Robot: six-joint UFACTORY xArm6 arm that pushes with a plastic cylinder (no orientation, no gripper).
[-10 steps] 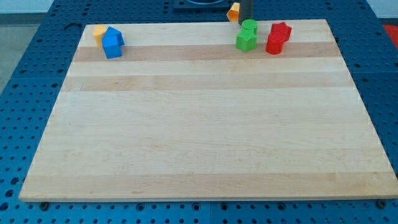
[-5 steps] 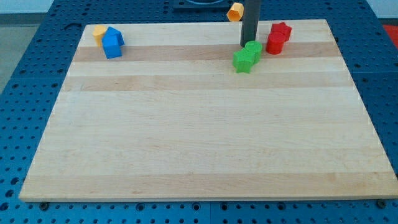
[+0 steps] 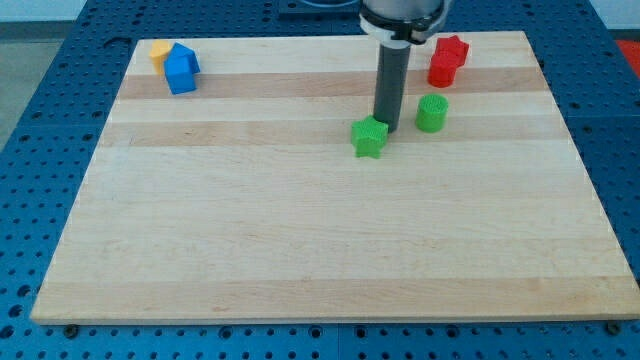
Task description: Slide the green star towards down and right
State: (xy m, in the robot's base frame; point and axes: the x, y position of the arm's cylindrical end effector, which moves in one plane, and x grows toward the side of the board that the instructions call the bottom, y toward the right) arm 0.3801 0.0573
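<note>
We find the green star (image 3: 369,137) right of board (image 3: 300,250) centre, our tip (image 3: 385,129) touching its far-right side; there is no claw. Green cylinder (image 3: 431,113) sits just right. Farther: red blocks (image 3: 446,60), blue blocks (image 3: 181,70), yellow block (image 3: 159,49).

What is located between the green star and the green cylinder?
In the camera view, my tip stands between the green star and the green cylinder, right against the star.

Green star (image 3: 369,138) lies flat near the board's upper middle.
</note>
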